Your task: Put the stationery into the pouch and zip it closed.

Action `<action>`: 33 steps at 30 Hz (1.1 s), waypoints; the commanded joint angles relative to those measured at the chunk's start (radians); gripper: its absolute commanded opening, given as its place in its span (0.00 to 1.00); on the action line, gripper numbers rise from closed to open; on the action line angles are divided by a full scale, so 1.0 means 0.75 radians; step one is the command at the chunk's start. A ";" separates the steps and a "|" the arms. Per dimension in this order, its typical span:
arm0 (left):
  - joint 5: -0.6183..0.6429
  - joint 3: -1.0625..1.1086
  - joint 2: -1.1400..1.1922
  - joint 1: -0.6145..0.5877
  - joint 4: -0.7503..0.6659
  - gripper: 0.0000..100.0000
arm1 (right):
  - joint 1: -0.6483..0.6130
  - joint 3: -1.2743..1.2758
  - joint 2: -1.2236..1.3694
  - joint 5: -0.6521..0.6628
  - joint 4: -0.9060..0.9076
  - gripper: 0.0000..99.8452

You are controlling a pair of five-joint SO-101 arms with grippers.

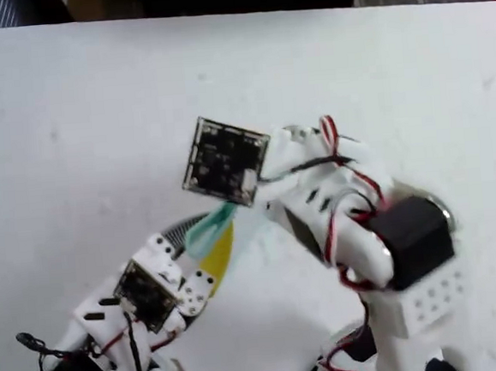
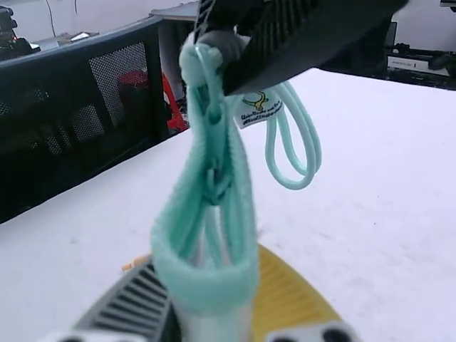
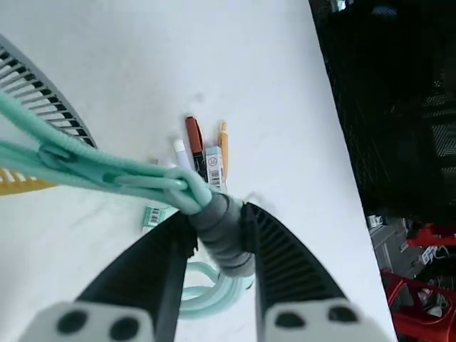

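The right gripper is clenched on the grey zipper pull of the mint pouch, with a black finger on each side of it. The left gripper grasps the pouch's other end between a grey ribbed finger and a yellow one. From above, the pouch hangs between them, just below and left of centre. A mint cord loop dangles by the pull. Pens lie together on the white table, outside the pouch.
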 commanded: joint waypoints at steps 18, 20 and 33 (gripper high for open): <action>-0.016 -0.074 0.009 0.024 0.135 0.02 | -0.071 0.194 -0.081 -0.020 0.034 0.09; -0.059 -0.115 0.009 0.024 0.176 0.02 | -0.097 0.217 -0.079 -0.016 0.030 0.09; -0.084 -0.119 0.011 0.024 0.184 0.02 | -0.073 0.055 -0.069 -0.027 0.034 0.11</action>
